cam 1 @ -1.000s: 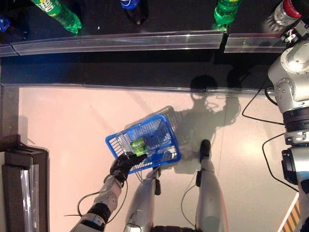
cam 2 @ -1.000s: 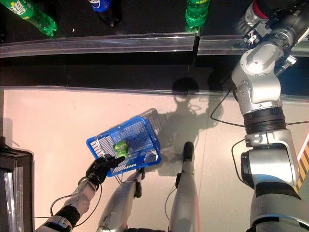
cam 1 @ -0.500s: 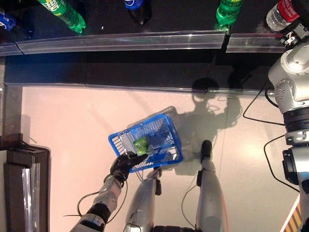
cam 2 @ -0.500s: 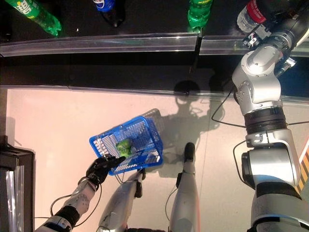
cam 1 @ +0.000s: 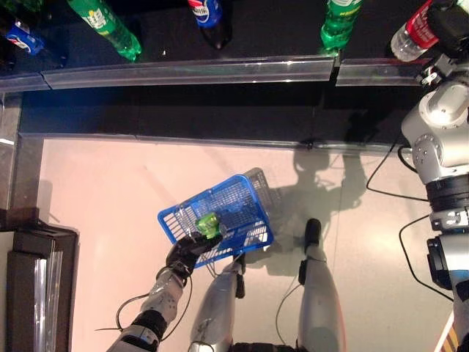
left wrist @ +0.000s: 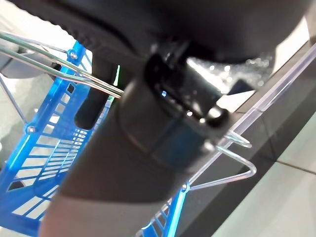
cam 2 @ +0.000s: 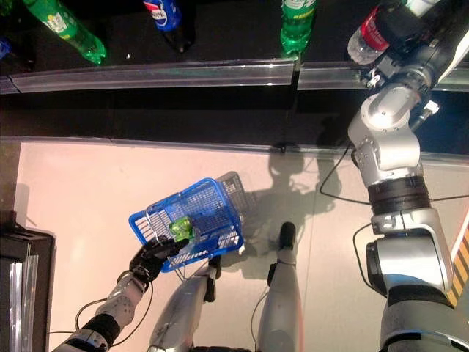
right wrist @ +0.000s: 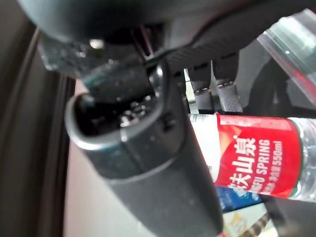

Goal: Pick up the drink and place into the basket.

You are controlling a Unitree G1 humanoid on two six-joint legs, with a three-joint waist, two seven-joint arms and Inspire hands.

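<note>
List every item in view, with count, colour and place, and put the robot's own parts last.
basket: one, blue plastic with wire handles, hanging over the pale floor, lower centre.
green drink: one, lying inside the basket near the left hand.
green bottles: two, on the dark shelf, one at the left and one right of centre.
blue-labelled bottles: two, dark, on the shelf, one at centre-left and one at the far left edge.
red-labelled water bottle: one, clear, at the shelf's right end.
left hand: dark, curled round the basket's wire handle.
right hand: dark, up at the shelf against the red-labelled water bottle; its grip is not clear.
</note>
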